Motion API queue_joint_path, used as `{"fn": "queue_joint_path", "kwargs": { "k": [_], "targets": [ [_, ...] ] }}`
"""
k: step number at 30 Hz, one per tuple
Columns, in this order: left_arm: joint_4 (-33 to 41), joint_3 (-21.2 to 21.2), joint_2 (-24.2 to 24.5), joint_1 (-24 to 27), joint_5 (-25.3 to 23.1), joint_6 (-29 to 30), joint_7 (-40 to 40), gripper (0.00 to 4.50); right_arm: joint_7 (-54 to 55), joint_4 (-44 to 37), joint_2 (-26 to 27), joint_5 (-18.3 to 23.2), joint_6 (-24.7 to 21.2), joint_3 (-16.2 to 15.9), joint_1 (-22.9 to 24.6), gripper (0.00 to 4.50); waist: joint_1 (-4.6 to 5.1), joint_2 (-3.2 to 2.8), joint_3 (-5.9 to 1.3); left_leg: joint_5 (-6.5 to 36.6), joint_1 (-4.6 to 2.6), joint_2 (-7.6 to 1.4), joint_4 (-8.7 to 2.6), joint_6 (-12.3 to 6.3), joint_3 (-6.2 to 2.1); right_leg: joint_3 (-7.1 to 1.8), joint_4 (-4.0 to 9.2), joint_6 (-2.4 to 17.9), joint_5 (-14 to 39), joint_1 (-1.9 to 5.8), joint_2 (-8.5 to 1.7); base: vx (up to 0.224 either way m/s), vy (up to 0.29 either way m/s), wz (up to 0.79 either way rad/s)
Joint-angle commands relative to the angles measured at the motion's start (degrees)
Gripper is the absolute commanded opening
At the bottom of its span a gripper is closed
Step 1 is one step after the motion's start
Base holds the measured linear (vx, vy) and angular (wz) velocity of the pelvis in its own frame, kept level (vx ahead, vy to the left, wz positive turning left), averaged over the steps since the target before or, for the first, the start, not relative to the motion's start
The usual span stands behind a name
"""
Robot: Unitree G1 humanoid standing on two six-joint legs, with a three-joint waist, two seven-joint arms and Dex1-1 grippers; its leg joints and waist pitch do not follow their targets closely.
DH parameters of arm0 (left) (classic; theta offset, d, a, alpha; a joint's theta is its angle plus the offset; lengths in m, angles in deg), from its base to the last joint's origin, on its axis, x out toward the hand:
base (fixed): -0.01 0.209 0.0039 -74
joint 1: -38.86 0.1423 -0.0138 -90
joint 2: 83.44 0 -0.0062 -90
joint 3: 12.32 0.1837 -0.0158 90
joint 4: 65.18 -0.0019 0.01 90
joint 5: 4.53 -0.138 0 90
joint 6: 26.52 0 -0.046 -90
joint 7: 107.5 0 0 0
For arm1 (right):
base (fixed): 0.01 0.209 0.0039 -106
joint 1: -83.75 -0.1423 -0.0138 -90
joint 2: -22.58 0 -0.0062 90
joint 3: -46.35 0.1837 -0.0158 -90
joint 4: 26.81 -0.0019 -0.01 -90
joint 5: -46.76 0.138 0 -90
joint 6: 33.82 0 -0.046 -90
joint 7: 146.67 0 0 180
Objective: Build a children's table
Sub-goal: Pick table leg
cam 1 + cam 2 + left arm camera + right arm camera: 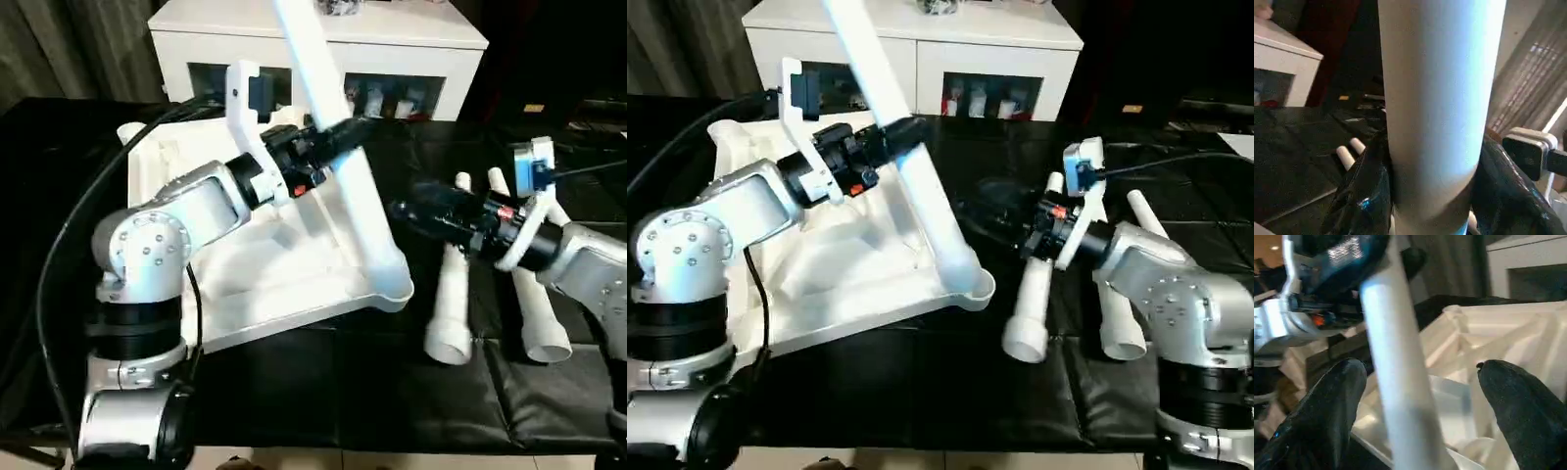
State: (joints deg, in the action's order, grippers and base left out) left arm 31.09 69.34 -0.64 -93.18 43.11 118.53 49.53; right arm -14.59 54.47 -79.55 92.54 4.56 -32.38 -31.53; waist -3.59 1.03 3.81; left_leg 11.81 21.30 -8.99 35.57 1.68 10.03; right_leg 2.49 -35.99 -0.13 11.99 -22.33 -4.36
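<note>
Clearly, a leg (338,147) is being held above the near right corner of the upturned table top (265,255) on the worktop (323,401), gripped by the left hand (328,147). The right hand (1420,396) is being held open beside it. Spare legs (451,304) are lying to the right. Next, fitting the held leg into a corner socket is probably being called for.

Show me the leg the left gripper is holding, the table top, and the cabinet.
Held leg (358,191), left eye view, mid-shaft.
Table top (284,269), left eye view, ribbed underside.
Cabinet (411,39), left eye view, top surface.
</note>
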Motion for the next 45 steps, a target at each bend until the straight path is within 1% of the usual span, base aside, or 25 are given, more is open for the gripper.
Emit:
{"fn": "queue_joint_path", "kwargs": {
  "k": [1, 4, 6, 9, 11, 12, 13, 14, 15, 16, 17, 20, 21, 22, 24, 27, 30, 31, 33, 36, 37, 40, 41, 43, 45],
  "targets": [
    [1.8, 2.0, 1.4, 0.3, 0.4, -0.8, -4.3, 1.82, -0.9, -1.1, -1.4, 1.3, -1.7, -0.2, -0.6, 4.06, -0.39, 0.77, -4.19, 0.8, -0.70, -3.55, -3.89, -3.34, -1.01, -2.51, 3.61, 15.3, 2.7, 3.00, -3.83, 0.000, 0.000, 0.00],
    [2.2, 4.1, 3.1, 0.9, -0.1, -4.4, -11.6, 1.82, -1.3, -1.5, -1.7, 3.0, -3.2, -1.0, -0.6, 4.06, -0.49, 0.81, -4.12, 0.8, -0.67, -3.48, -3.98, -3.22, -0.99, -2.54, 3.74, 14.9, 3.4, 2.98, -3.85, 0.000, 0.000, 0.00],
    [2.6, 5.0, 4.2, 1.1, 0.9, -6.5, -17.8, 1.82, -1.8, -2.5, -1.9, 4.4, -4.5, -1.7, -0.3, 4.06, -0.49, 0.72, -4.21, 0.2, -0.68, -3.57, -4.00, -2.92, -0.99, -2.50, 3.48, 15.0, 2.1, 2.96, -3.82, 0.000, 0.000, 0.00],
    [2.2, 4.9, 4.1, 0.6, 1.5, -6.5, -19.0, 1.81, -2.1, -3.3, -1.7, 5.4, -5.4, -2.1, 0.0, 4.06, -0.53, 0.65, -4.16, 0.9, -0.76, -3.60, -3.99, -2.53, -0.95, -2.56, 3.43, 15.5, 1.7, 2.99, -3.94, 0.000, 0.000, 0.00],
    [0.5, 5.5, 4.0, -0.4, 0.2, -7.5, -19.5, 1.81, -3.1, -5.2, -1.5, 6.6, -6.6, -3.0, 1.0, 4.06, -0.58, 0.65, -4.11, 1.4, -0.75, -3.63, -4.03, -2.32, -0.94, -2.57, 3.50, 15.6, 2.2, 3.00, -3.97, 0.000, 0.000, 0.00],
    [-0.1, 5.6, 4.0, -0.7, -0.3, -7.8, -19.6, 1.81, -3.4, -5.9, -1.5, 6.9, -7.0, -3.4, 1.4, 4.06, -0.69, 0.31, -4.04, 2.2, -0.78, -3.56, -4.04, -2.19, -0.91, -2.63, 3.75, 15.4, 3.0, 2.97, -3.89, 0.000, 0.000, 0.00],
    [-0.7, 5.8, 4.0, -0.9, -0.5, -8.2, -20.2, 1.81, -3.7, -6.5, -1.7, 7.0, -7.3, -4.1, 1.9, 4.06, -0.76, 0.45, -4.11, 2.3, -0.78, -3.66, -4.09, -1.88, -1.04, -2.62, 3.56, 15.2, 2.7, 3.08, -3.92, 0.000, 0.000, 0.00],
    [-0.8, 5.9, 4.1, -1.0, -0.4, -8.3, -20.5, 1.81, -4.0, -6.9, -2.0, 6.8, -7.5, -4.8, 2.4, 4.06, -0.88, 0.24, -4.10, 2.6, -0.88, -3.70, -4.12, -1.44, -1.03, -2.63, 3.65, 15.2, 3.0, 2.95, -3.98, 0.000, 0.000, 0.00],
    [-1.0, 6.0, 4.1, -1.1, -0.3, -8.5, -20.8, 1.81, -3.9, -7.1, -2.3, 6.4, -7.4, -5.4, 2.6, 4.06, -1.02, 0.35, -4.11, 3.0, -0.85, -3.66, -4.17, -0.84, -1.01, -2.65, 3.63, 15.0, 3.5, 3.05, -3.98, 0.000, 0.000, 0.00],
    [-1.1, 6.0, 4.1, -1.1, -0.3, -8.6, -21.0, 1.81, -3.9, -7.2, -2.4, 6.1, -7.4, -5.8, 2.8, 3.89, -1.08, 0.18, -4.10, 2.9, -0.87, -3.66, -4.16, -0.65, -1.03, -2.66, 3.63, 15.0, 3.5, 3.01, -4.01, 0.000, 0.000, 0.00],
    [-1.2, 6.3, 4.1, -1.1, -0.2, -8.8, -21.5, 1.81, -4.0, -7.4, -2.7, 5.5, -7.2, -6.5, 3.1, 3.89, -1.20, 0.09, -4.11, 3.0, -0.95, -3.66, -4.17, -0.35, -1.04, -2.66, 3.64, 14.8, 3.6, 2.95, -3.94, 0.000, 0.000, 0.00],
    [-1.4, 6.8, 4.1, -1.1, -0.5, -9.3, -22.6, 1.81, -3.8, -7.5, -3.0, 4.9, -7.0, -7.2, 3.4, 3.52, -1.39, 0.26, -4.19, 2.3, -0.88, -3.67, -4.15, -0.17, -1.05, -2.67, 3.49, 14.9, 2.5, 3.03, -3.96, 0.000, 0.000, 0.00],
    [-1.3, 7.0, 4.1, -1.0, -0.6, -9.3, -22.9, 1.81, -3.6, -7.5, -2.9, 4.8, -6.9, -7.2, 3.5, 3.52, -1.43, 0.12, -4.20, 2.3, -0.87, -3.65, -4.15, -0.21, -1.07, -2.68, 3.47, 15.0, 2.3, 3.04, -4.01, 0.000, 0.000, 0.00],
    [-1.2, 7.2, 4.1, -0.9, -0.7, -9.4, -23.3, 1.81, -3.2, -7.5, -2.8, 4.9, -7.0, -7.2, 3.5, 3.35, -1.40, 0.19, -4.20, 2.4, -0.84, -3.64, -4.12, -0.29, -1.05, -2.68, 3.44, 15.1, 2.0, 3.04, -3.97, 0.000, 0.000, 0.00],
    [-1.2, 7.3, 4.1, -0.9, -0.8, -9.5, -23.6, 1.81, -3.0, -7.6, -2.7, 5.1, -7.1, -7.2, 3.5, 3.35, -1.41, 0.23, -4.19, 2.6, -0.82, -3.64, -4.14, -0.30, -1.06, -2.67, 3.46, 15.2, 2.4, 3.09, -4.00, 0.000, 0.000, 0.00],
    [-1.4, 7.4, 4.2, -0.8, -1.0, -9.8, -23.8, 1.81, -2.9, -8.0, -2.8, 4.4, -6.5, -8.0, 3.9, 2.95, -1.43, 0.19, -4.19, 2.7, -0.84, -3.69, -4.16, -0.17, -1.10, -2.63, 3.44, 15.2, 2.4, 3.07, -4.00, 0.000, 0.000, 0.00],
    [-1.5, 7.5, 4.3, -0.8, -1.0, -9.9, -23.9, 1.81, -2.8, -8.0, -2.8, 4.0, -6.1, -8.5, 4.1, 2.79, -1.42, 0.24, -4.21, 2.5, -0.82, -3.67, -4.15, -0.11, -1.09, -2.66, 3.42, 15.2, 2.3, 3.13, -4.04, 0.000, 0.000, 0.00],
    [-1.5, 7.5, 4.3, -0.8, -1.0, -9.9, -23.9, 1.81, -2.8, -8.0, -2.8, 4.0, -6.1, -8.5, 4.1, 2.59, -1.43, 0.20, -4.21, 2.6, -0.86, -3.71, -4.16, -0.13, -1.10, -2.65, 3.39, 15.2, 2.2, 3.09, -4.02, 0.000, 0.000, 0.00],
    [-1.5, 7.6, 4.3, -0.8, -1.1, -10.0, -24.0, 1.81, -2.8, -8.1, -3.0, 3.3, -5.6, -9.2, 4.2, 2.52, -1.42, 0.24, -4.21, 2.6, -0.85, -3.70, -4.15, -0.20, -1.10, -2.63, 3.39, 15.3, 2.2, 3.08, -4.01, 0.000, 0.000, 0.00],
    [-1.5, 7.6, 4.4, -0.7, -1.1, -10.0, -24.1, 1.81, -2.6, -8.1, -3.0, 2.9, -5.3, -9.5, 4.2, 2.24, -1.39, 0.30, -4.19, 2.7, -0.86, -3.70, -4.15, -0.29, -1.09, -2.65, 3.40, 15.2, 2.3, 3.10, -4.00, 0.000, 0.000, 0.00],
    [-1.5, 7.6, 4.4, -0.7, -1.1, -10.0, -24.1, 1.81, -2.6, -8.1, -3.0, 2.9, -5.3, -9.5, 4.2, 2.24, -1.40, 0.28, -4.19, 2.7, -0.85, -3.69, -4.15, -0.30, -1.10, -2.65, 3.39, 15.2, 2.4, 3.10, -4.01, 0.000, 0.000, 0.00],
    [-1.9, 7.6, 4.3, -0.6, -2.5, -10.2, -22.3, 1.81, -0.8, -7.4, -2.1, 0.0, -2.9, -10.3, 3.9, 2.14, -1.35, 0.25, -4.18, 2.6, -0.79, -3.69, -4.13, -0.10, -1.06, -2.67, 3.43, 14.9, 2.5, 3.03, -4.00, 0.000, 0.000, 0.00],
    [-2.4, 7.5, 4.2, -0.8, -3.0, -9.7, -20.9, 2.51, 0.1, -7.0, -1.6, -1.1, -1.8, -10.4, 3.7, 2.09, -1.32, 0.26, -4.20, 2.7, -0.85, -3.67, -4.13, -0.03, -1.07, -2.66, 3.43, 14.8, 2.6, 3.04, -3.96, 0.000, 0.000, 0.00],
    [-3.6, 6.8, 3.7, -1.2, -3.1, -8.5, -18.4, 2.51, 1.2, -6.5, -1.1, -2.5, -0.5, -10.5, 3.4, 2.07, -1.32, 0.31, -4.23, 2.8, -0.84, -3.62, -4.10, 0.11, -1.08, -2.67, 3.43, 14.8, 2.4, 3.09, -3.95, 0.000, 0.000, 0.00],
    [-4.0, 6.4, 3.5, -1.3, -3.1, -7.9, -17.2, 2.72, 3.8, -5.4, 0.1, -4.7, 1.5, -10.5, 2.7, 1.99, -1.27, 0.32, -4.22, 2.8, -0.82, -3.59, -4.11, 0.21, -1.09, -2.67, 3.46, 14.6, 2.8, 3.11, -3.99, 0.000, 0.000, 0.00]
  ]
}}
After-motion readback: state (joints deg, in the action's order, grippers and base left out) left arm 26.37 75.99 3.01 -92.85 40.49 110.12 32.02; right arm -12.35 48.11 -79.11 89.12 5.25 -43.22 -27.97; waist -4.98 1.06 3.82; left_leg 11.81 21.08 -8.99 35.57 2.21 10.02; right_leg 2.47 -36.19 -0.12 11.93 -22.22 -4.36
